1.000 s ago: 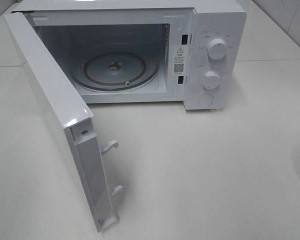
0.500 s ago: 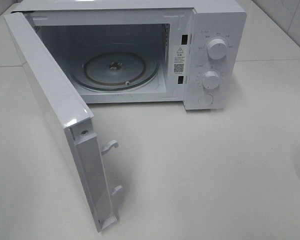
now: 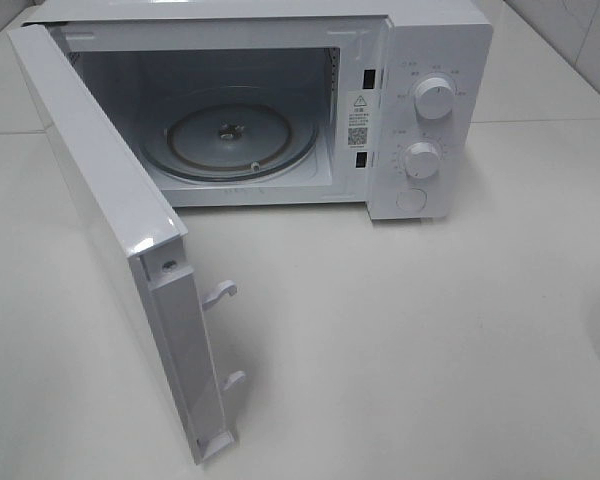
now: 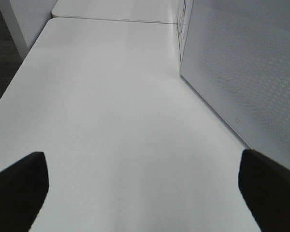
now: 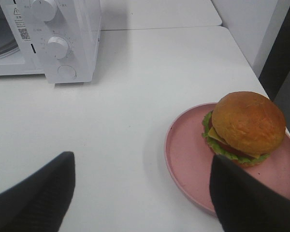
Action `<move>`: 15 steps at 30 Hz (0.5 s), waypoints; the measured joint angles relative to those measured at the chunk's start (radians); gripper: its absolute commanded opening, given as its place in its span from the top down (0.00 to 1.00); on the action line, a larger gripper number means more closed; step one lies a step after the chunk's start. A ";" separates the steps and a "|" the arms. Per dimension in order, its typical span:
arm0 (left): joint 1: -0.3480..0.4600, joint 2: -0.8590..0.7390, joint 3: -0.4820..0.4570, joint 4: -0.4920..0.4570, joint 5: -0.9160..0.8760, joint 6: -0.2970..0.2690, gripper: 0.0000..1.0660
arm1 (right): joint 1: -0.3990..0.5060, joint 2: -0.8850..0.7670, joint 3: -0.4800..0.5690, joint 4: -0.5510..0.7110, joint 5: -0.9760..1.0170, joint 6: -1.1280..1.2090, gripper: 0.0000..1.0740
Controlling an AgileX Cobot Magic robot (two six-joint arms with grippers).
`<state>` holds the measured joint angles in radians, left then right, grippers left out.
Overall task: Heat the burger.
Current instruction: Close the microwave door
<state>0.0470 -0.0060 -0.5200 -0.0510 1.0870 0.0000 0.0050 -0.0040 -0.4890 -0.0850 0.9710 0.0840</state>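
Your microwave (image 3: 280,110) stands at the back of the white worktop (image 3: 400,330) with its door (image 3: 110,250) swung wide toward the front left, 2 latch hooks showing on the door's free edge. Inside, the glass turntable (image 3: 230,135) lies bare. On the control panel to the right of the cavity you see 2 round knobs, the upper knob (image 3: 435,100) above the lower knob (image 3: 421,159), and a round button (image 3: 411,200) beneath them.

The burger (image 5: 244,128) is out of the high camera's sight; your right wrist camera finds it sitting on a pink plate (image 5: 188,164) on the worktop, well apart from the microwave and off to the side of its control panel. The burger rests toward one side of the plate, bun dome up, lettuce and a yellow slice showing at its edge.

Your right end effector (image 5: 140,193) hangs above the worktop near the plate, its fingers spread apart and grasping nothing. Your left end effector (image 4: 142,186) is released too, fingers at full spread over bare worktop, with the outer face of the microwave door beside it.
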 measured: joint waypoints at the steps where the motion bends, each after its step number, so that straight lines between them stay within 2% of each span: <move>1: 0.000 0.000 0.000 0.001 0.000 0.000 0.06 | 0.000 0.000 0.000 0.000 0.000 0.000 0.30; 7: 0.000 0.000 0.000 0.058 0.000 0.000 0.06 | 0.000 0.000 0.000 0.000 0.000 0.000 0.30; 15: 0.000 0.000 0.000 0.064 0.000 0.000 0.06 | 0.000 0.000 0.000 0.000 0.000 -0.001 0.30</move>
<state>0.0470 -0.0060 -0.5200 0.0130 1.0870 0.0000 0.0050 -0.0040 -0.4890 -0.0850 0.9710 0.0830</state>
